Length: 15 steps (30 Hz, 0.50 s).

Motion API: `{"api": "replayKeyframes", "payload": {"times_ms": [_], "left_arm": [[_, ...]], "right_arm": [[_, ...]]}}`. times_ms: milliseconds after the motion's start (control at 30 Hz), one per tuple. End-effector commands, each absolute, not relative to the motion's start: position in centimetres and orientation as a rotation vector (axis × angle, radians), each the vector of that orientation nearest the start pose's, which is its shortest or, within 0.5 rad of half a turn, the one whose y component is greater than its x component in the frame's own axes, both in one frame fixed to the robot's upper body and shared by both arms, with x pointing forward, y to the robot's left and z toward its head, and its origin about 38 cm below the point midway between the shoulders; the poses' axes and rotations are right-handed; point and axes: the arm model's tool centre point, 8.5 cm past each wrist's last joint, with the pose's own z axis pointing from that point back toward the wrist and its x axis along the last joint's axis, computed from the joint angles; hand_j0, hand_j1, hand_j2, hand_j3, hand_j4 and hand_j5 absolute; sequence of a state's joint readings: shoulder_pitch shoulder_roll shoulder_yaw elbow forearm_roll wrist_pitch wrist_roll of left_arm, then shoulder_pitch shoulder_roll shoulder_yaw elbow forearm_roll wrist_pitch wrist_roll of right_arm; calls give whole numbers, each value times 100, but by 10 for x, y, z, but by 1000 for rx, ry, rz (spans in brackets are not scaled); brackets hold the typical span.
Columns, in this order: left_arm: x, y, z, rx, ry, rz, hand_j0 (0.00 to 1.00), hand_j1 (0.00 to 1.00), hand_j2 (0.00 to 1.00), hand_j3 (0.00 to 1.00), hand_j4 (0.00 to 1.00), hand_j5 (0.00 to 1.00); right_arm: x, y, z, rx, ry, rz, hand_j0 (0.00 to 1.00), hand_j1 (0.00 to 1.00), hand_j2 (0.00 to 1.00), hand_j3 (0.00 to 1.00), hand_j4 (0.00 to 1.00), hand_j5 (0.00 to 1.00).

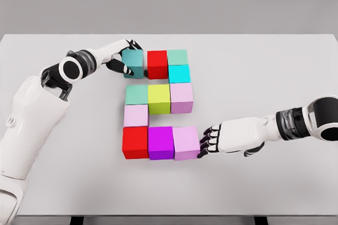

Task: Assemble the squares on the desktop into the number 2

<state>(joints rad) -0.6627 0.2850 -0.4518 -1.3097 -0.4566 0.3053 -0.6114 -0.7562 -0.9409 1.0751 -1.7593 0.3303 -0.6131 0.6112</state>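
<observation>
Coloured cubes lie in a blocky 2 on the white table (264, 66). The top row is a teal cube (134, 63), a red cube (157, 64) and a pale green cube (177, 57), with a cyan cube (179, 73) under that. The middle row holds a green cube (137, 94), a yellow-green cube (159, 99) and a lilac cube (181, 97). Below come a pale pink cube (135, 115), then a red cube (135, 142), a magenta cube (161, 142) and a lilac cube (186, 142). My left hand (125, 56) grips the teal cube. My right hand (207, 141) touches the bottom lilac cube's right side, fingers relaxed.
The table's front edge runs along the bottom of the view and its back edge lies just above the cubes. Dark table legs (76, 219) show below the front edge.
</observation>
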Motion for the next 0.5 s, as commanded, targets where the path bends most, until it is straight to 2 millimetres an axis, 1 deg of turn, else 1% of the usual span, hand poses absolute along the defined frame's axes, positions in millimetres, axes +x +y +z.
{"api": "replayKeyframes", "payload": {"times_ms": [0, 67, 167, 233, 333, 400, 433, 467], "left_arm": [[510, 197, 175, 292, -1172, -1234, 69, 69, 69, 69, 69, 69], [510, 196, 175, 291, -1173, -1235, 72, 72, 72, 72, 72, 72], [510, 196, 175, 296, -1174, -1239, 81, 81, 81, 81, 81, 81], [510, 197, 176, 298, -1174, -1238, 83, 83, 83, 83, 83, 83], [510, 198, 176, 300, -1175, -1236, 87, 87, 87, 87, 87, 87], [511, 199, 176, 299, -1174, -1232, 88, 88, 88, 88, 88, 88], [511, 199, 177, 300, -1176, -1231, 88, 88, 88, 88, 88, 88], [511, 199, 177, 301, -1176, -1229, 88, 88, 88, 88, 88, 88]], "right_arm": [[343, -230, 171, -64, 1486, -3107, 100, 100, 100, 100, 100, 100], [343, -234, 171, -57, 1479, -3117, 100, 100, 100, 100, 100, 100], [343, -237, 171, -50, 1472, -3127, 100, 100, 100, 100, 100, 100], [343, -241, 172, -41, 1463, -3138, 100, 100, 100, 100, 100, 100], [343, -260, 175, 5, 1426, -3186, 100, 100, 100, 100, 100, 100], [349, -281, 192, 112, 1399, -3219, 100, 100, 100, 100, 100, 100], [357, -297, 213, 229, 1414, -3226, 100, 100, 100, 100, 100, 100], [361, -306, 228, 306, 1438, -3220, 100, 100, 100, 100, 100, 100]]}}
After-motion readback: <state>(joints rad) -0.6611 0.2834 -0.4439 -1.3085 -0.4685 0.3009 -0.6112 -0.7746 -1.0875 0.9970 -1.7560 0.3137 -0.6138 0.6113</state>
